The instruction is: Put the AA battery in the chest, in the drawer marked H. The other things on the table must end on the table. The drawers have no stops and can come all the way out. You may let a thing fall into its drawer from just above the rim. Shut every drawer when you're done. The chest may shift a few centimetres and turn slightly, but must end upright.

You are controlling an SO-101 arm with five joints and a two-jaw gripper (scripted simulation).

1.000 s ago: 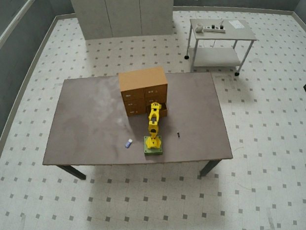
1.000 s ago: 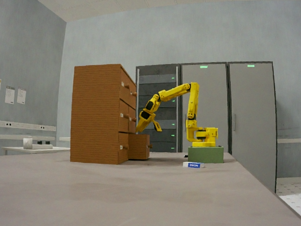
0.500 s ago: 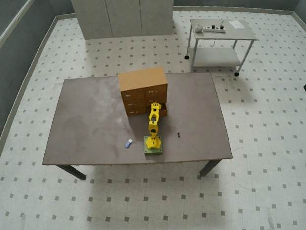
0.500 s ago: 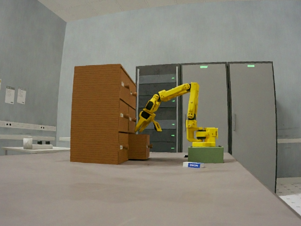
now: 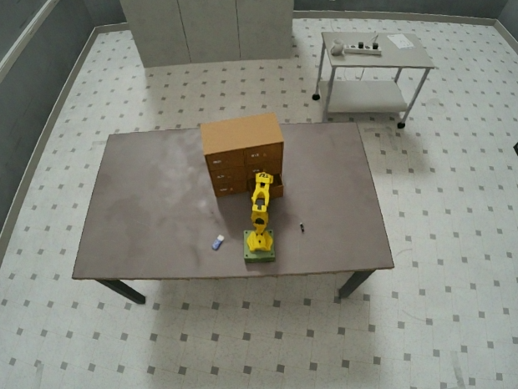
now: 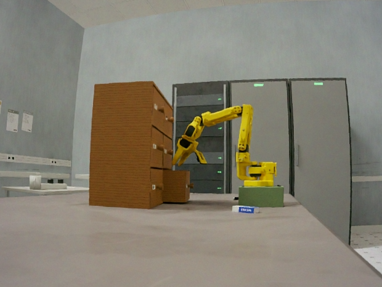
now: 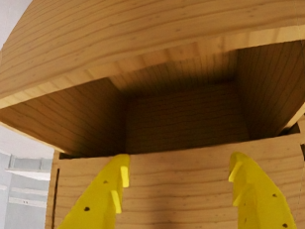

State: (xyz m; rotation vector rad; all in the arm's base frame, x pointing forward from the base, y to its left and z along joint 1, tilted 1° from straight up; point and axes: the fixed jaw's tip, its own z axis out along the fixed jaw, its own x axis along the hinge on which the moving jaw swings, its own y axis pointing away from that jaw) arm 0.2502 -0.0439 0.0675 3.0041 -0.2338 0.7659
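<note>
"Where's the battery?"

"A small dark thing with a pale end, which looks like the battery (image 5: 302,227), lies on the counter (image 5: 146,234) (image 6: 138,243), right of the green block (image 5: 259,258) (image 6: 260,197), toward the near right corner."

"And the claw (image 5: 263,179) (image 6: 190,162) (image 7: 179,165)?"

"Spread partway, nothing between its fingertips. It hangs tilted above the pulled-out drawer (image 5: 276,191) (image 6: 176,186) (image 7: 163,34), close to the front of the chest (image 5: 241,135) (image 6: 121,145) (image 7: 183,197)."

"Which drawer is that?"

"Bottom row, right column. I can't read its letter. The part of its inside that shows is bare wood; the other five look shut."

"How does the chest stand?"

"Upright around the middle of the counter, angled a little."

"Anything else out?"

"The eraser (image 5: 217,242) (image 6: 245,209), blue and white, lies left of the block, nearer the near edge than the far one. The block sits just inside the near edge, with the arm (image 5: 260,217) (image 6: 244,129) on it."

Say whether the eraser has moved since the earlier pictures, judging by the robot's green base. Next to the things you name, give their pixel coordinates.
No; the eraser (image 5: 217,242) (image 6: 246,209) lies at the same spot beside the green base (image 5: 259,259) (image 6: 260,196).
</note>
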